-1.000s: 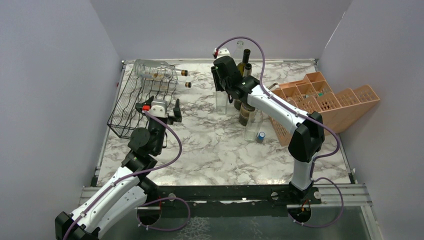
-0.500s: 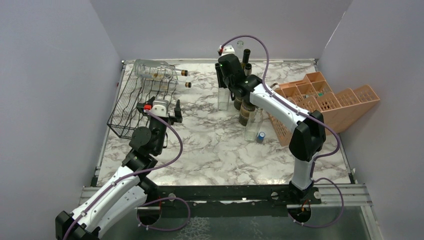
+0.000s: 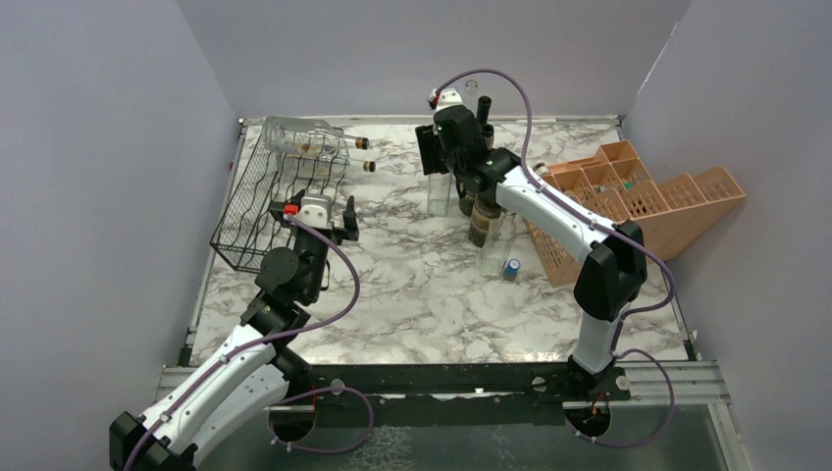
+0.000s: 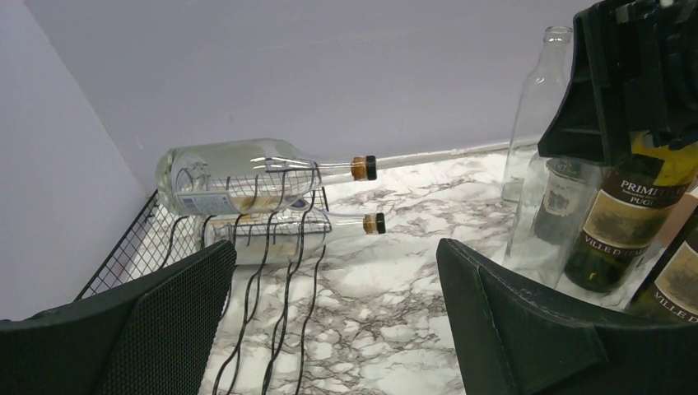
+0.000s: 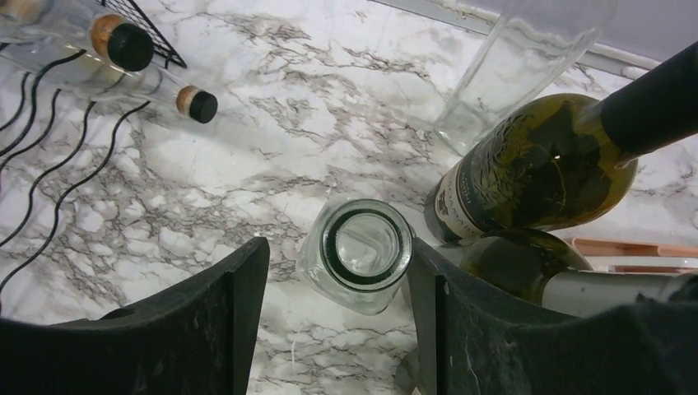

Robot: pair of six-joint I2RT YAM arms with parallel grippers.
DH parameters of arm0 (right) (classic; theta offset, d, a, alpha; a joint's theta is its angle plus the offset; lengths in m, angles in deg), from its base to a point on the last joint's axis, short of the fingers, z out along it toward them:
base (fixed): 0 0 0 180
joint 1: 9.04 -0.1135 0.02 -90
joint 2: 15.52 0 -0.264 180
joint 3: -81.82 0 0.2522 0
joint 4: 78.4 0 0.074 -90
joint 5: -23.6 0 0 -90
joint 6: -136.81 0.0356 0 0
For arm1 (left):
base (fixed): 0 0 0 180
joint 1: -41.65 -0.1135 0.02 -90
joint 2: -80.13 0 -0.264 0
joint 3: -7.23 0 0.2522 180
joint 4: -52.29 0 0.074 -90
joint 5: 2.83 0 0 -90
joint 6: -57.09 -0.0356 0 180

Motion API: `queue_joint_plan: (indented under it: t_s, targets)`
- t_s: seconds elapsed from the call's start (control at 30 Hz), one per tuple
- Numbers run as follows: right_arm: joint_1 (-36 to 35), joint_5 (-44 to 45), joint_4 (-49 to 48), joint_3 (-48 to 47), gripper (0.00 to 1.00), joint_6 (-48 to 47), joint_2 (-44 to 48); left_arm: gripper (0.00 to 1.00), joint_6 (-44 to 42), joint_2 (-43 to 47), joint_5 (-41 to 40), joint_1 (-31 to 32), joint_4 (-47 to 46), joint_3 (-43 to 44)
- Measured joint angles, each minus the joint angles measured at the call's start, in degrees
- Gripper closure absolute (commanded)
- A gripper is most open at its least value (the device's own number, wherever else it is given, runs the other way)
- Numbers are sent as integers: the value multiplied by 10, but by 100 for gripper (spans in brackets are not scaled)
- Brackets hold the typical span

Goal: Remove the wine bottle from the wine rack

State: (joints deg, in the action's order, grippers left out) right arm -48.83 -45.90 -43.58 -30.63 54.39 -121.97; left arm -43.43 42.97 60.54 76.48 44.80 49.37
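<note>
Left gripper open, empty, facing the black wire-mesh wavy rack. One clear glass stoppered wine bottle lies across its far end, a second clear bottle just below; neither lifted yet. Right gripper spread wide, straddling an upright clear open-necked bottle.

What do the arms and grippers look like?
Left arm and right arm: white shells, black joints, a purple cable looping outside each. Left gripper and right gripper: black, broad flat fingers with textured pads. White module with red tab at each wrist.
</note>
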Motion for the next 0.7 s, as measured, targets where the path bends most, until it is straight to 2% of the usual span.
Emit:
queue_joint_plan:
  t_s: [0.2,0.4,0.7]
  targets:
    - [0,-19,17,0,30,-7,48,2,3,-5,0,0,1,0]
    - [0,-67,23,21,28,-14,141,2,3,-11,0,0,2,0]
    - [0,-169,35,159,27,-21,314,1,6,-59,2,0,2,0]
